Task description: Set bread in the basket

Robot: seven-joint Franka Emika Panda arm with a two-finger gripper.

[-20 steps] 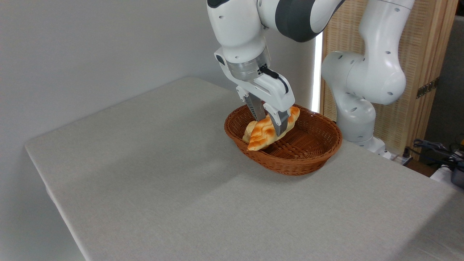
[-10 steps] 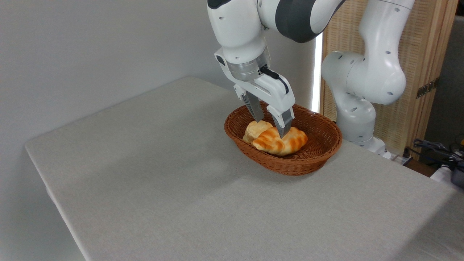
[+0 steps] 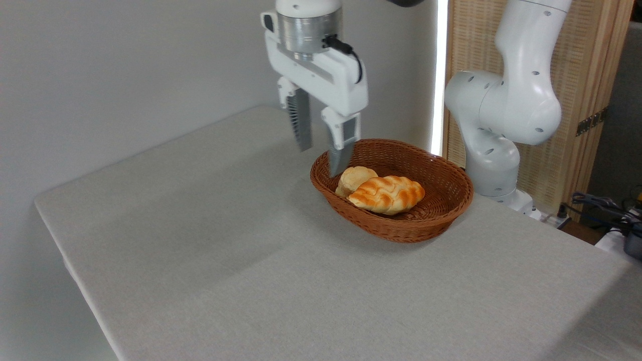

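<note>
Bread (image 3: 387, 194) in basket (image 3: 441, 220) half hides a bun (image 3: 352, 178); pincer (image 3: 321, 159) spread, empty.

No legible text, labels, brand marks, numbers or signs anywhere in the view.
</note>
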